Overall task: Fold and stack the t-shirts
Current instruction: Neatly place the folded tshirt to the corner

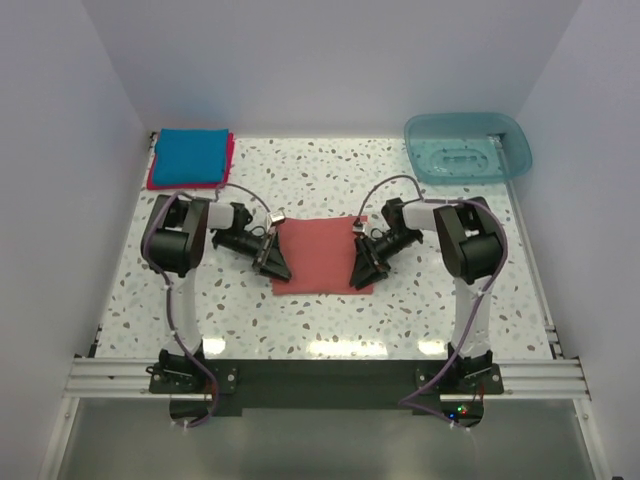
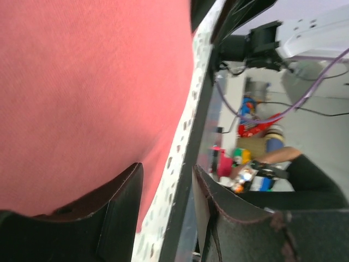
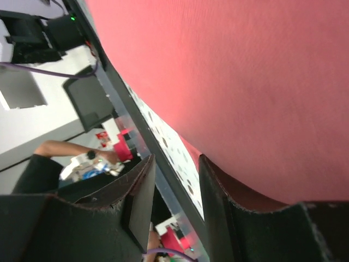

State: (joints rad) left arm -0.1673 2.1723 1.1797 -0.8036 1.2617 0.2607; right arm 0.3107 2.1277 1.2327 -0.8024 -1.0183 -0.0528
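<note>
The salmon-red shirt [image 1: 318, 255] is lying folded at the middle of the counter [image 1: 420, 315]. The left gripper [image 1: 272, 258] and right gripper [image 1: 362, 265] are resting at its opposite edges, jaws parted, clamping nothing. The blue shirt [image 1: 190, 155] is sitting on the crimson-pink shirt [image 1: 170, 185] at the far-left corner.

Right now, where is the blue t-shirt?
In the top view, the blue t-shirt lies folded in the far left corner, on the crimson-pink t-shirt.

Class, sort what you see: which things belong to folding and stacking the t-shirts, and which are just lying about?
Job: salmon-red shirt, mid-table; blue shirt, folded atop the crimson-pink shirt, far left corner.
Lying about: teal plastic tub, far right corner.
</note>
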